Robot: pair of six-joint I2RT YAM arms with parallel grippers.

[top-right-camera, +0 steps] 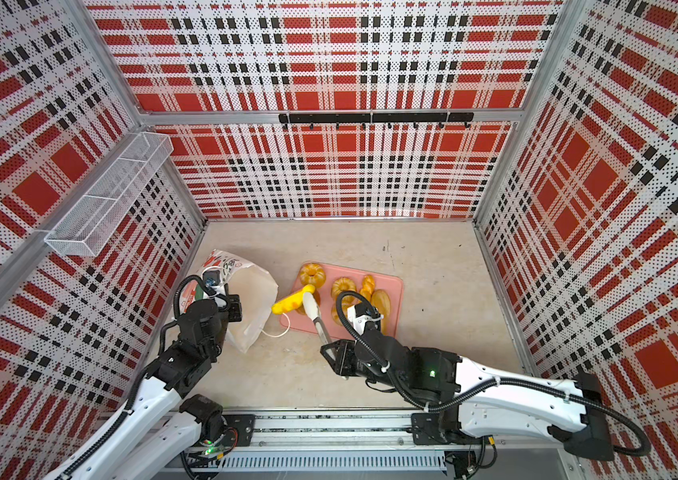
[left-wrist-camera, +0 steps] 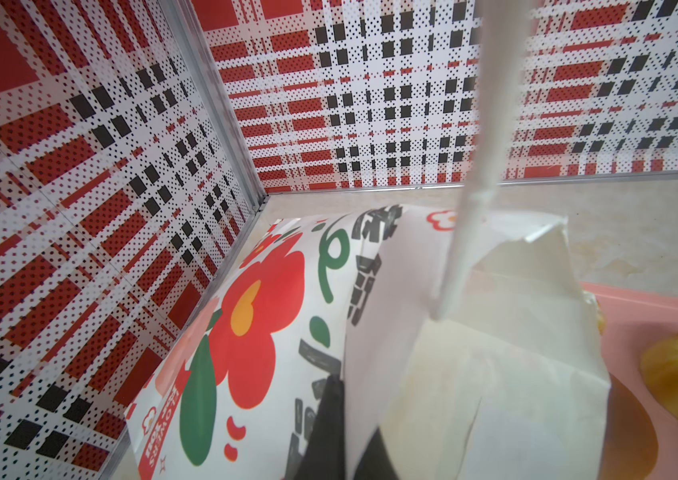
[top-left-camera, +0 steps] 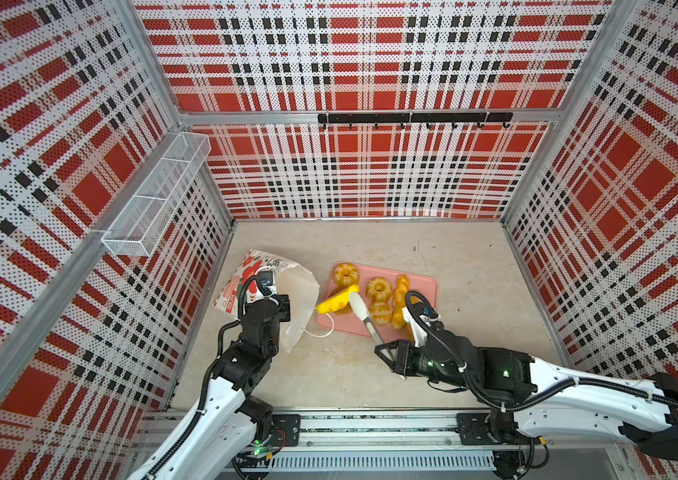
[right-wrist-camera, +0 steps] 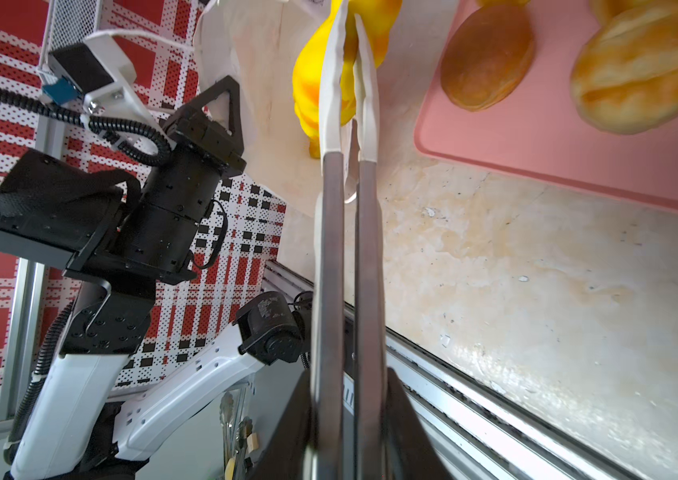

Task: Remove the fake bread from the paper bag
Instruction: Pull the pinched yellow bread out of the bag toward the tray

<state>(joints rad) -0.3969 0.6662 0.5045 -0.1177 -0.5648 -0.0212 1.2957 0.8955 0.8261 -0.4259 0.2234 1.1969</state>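
The paper bag is seen at the left of the counter, close to the left wall, with its flowered face turned toward that wall and its open mouth turned toward the pink tray. The left hand is clenched on the bag's paper edge; in the left wrist view the paper is pinched between the dark fingers. A white cord handle is draped on the counter between bag and tray.

The right hand is closed on the grey handles of a pair of tongs, and the long yellow baguette is gripped between their white tips. The baguette is held at a slant, one end over the tray and the other just beside the bag's open mouth; whether that end touches the bag cannot be told.

On the tray are laid two ring buns, a twist, a golden roll and a dark brown bun, the last partly covered by the baguette in both top views
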